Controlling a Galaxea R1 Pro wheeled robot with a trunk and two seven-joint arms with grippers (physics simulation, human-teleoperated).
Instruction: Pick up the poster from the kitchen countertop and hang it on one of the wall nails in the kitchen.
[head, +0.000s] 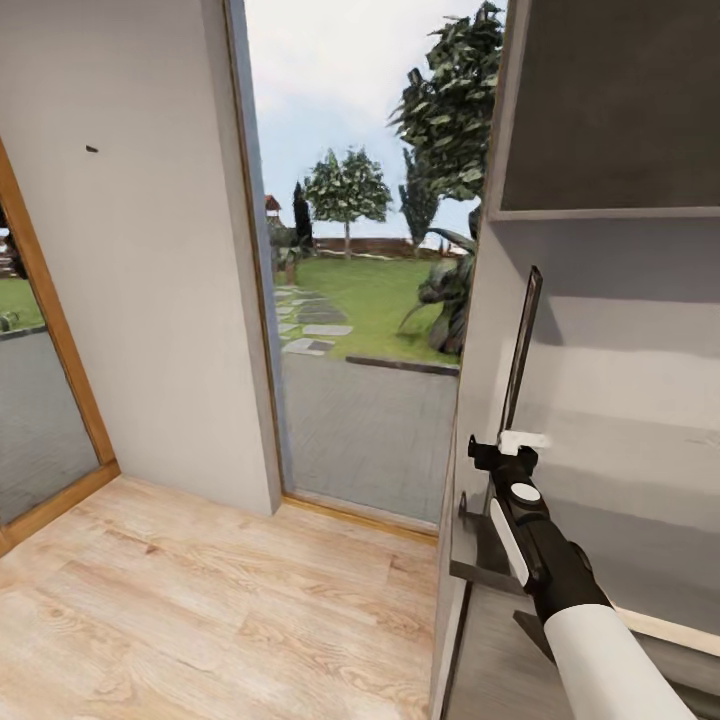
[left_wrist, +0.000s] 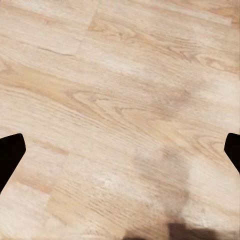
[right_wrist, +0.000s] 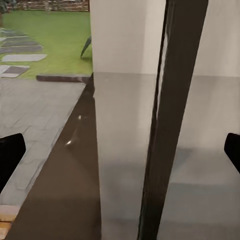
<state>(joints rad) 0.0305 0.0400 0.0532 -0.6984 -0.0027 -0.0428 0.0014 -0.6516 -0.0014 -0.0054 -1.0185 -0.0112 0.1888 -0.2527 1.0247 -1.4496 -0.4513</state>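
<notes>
The poster (head: 521, 345) stands upright and edge-on over the kitchen countertop (head: 620, 470), showing as a thin dark strip. My right gripper (head: 507, 446) is at its lower end. In the right wrist view the poster's dark edge (right_wrist: 172, 115) runs between the fingertips (right_wrist: 10, 156), which are spread wide and apart from it, so the gripper (right_wrist: 120, 150) is open around it. A wall nail (head: 91, 149) is a small black speck high on the light-grey wall at left. My left gripper (left_wrist: 120, 150) hangs open over the wood floor, with nothing in it.
A glass doorway (head: 350, 300) gives onto a garden ahead. A wall panel (head: 150, 280) stands left of it, with a wooden frame (head: 50, 330) further left. An upper cabinet (head: 610, 100) overhangs the countertop. Light wood floor (head: 200, 620) spreads at lower left.
</notes>
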